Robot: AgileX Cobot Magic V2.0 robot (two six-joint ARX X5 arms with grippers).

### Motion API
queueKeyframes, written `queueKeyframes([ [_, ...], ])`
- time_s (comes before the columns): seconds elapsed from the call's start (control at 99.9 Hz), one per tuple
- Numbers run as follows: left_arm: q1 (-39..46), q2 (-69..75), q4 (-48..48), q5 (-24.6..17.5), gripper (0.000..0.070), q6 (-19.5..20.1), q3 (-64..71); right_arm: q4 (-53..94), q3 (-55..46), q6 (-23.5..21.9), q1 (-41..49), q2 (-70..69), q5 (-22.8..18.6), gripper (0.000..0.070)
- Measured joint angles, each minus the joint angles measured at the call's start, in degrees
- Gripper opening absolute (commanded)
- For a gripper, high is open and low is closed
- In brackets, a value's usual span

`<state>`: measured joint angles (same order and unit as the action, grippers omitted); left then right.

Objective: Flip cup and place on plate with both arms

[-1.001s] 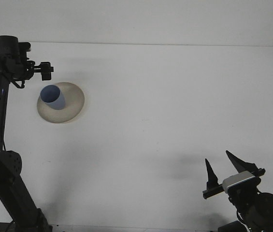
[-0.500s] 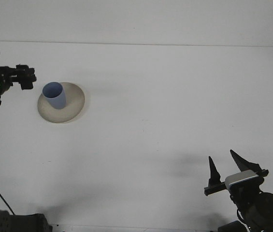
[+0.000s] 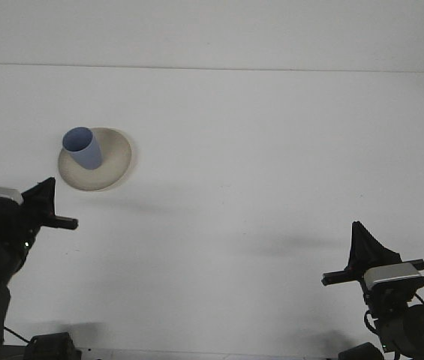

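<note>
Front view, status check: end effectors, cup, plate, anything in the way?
Left end effector and right end effector both well above the table, holding nothing. Blue cup mouth-up on the plate. Nothing in the way.

Light is even and fairly bright, washing the white table [image 3: 257, 150] to a flat pale grey with little texture. Soft, diffuse shadows lie on it: a faint band near the middle, a broader smudge toward the near right corner, and a darker patch at the near left edge. The beige plate [image 3: 114, 161] casts a thin shadow along its right rim. No glare shows. The picture is slightly grainy and soft, and the dark arms lose detail.
</note>
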<state>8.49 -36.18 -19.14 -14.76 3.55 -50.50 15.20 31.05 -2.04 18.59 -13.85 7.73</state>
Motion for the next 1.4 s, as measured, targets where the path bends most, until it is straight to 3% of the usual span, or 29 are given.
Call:
queueKeyframes([
  [0.13, 0.0, 10.6, 9.4, 0.0, 0.0012, -0.1, 14.1, -1.6, -0.2, -0.8, 0.0, 0.0, 0.0, 0.0],
  [0.22, 0.0, 15.8, 10.8, 0.2, 0.0012, -0.8, 18.5, -1.8, -0.2, -0.9, 0.0, 0.0, 0.0, 0.0],
  [0.54, 0.0, 21.0, 12.2, 1.2, 0.0013, -5.2, 17.9, -1.6, -0.2, -1.4, 0.0, 0.0, -0.2, 0.0],
  [1.121, -0.4, 22.2, 12.3, 1.5, 0.0012, -5.2, 17.9, -1.6, -0.2, -1.4, 0.0, 0.0, -0.2, 0.0],
  [1.191, -2.6, 22.4, 12.7, 4.5, 0.0012, -4.5, 18.5, -1.6, -0.2, -1.4, 0.0, 0.0, -0.2, 0.0],
  [1.321, -8.8, 24.3, 16.2, 15.1, 0.0013, -2.9, 25.3, -1.6, -0.2, -1.4, 0.0, 0.0, -0.2, 0.0],
  [1.401, -9.6, 27.1, 19.0, 16.7, 0.0013, -2.6, 31.4, -1.6, -0.2, -1.4, 0.0, 0.0, -0.2, 0.0],
])
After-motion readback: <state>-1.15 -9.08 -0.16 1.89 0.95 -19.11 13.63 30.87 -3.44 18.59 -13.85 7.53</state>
